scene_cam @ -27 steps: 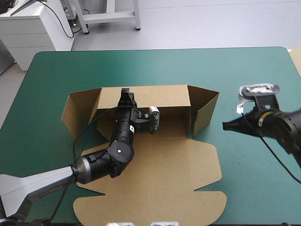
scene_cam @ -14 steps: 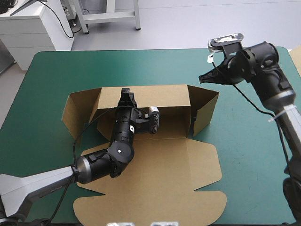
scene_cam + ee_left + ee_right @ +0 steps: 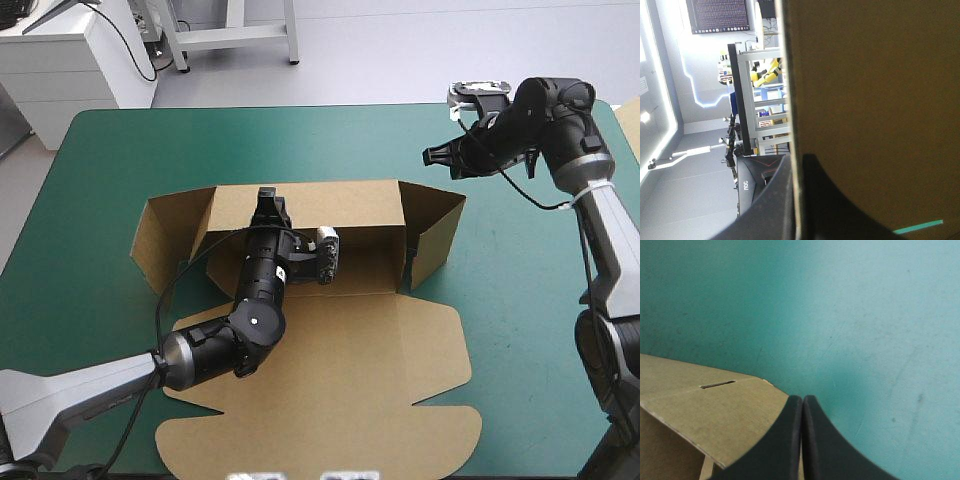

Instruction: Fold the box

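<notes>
Left tool (image 3: 266, 198) clamps box's (image 3: 340, 350) rear wall; right tool (image 3: 430, 157) hovers near corner.

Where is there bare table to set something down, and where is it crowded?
Free: the teal-green cover beyond the box up to the far edge, the strip left of it, and the near right side. Crowded: the middle, where the left gripper holds the raised back wall, and the far right corner, under the shut right gripper.

Left claw (image 3: 266, 200) meets the raised back wall of the box (image 3: 380, 345), right claw (image 3: 434, 157) hovers near its right flap.
</notes>
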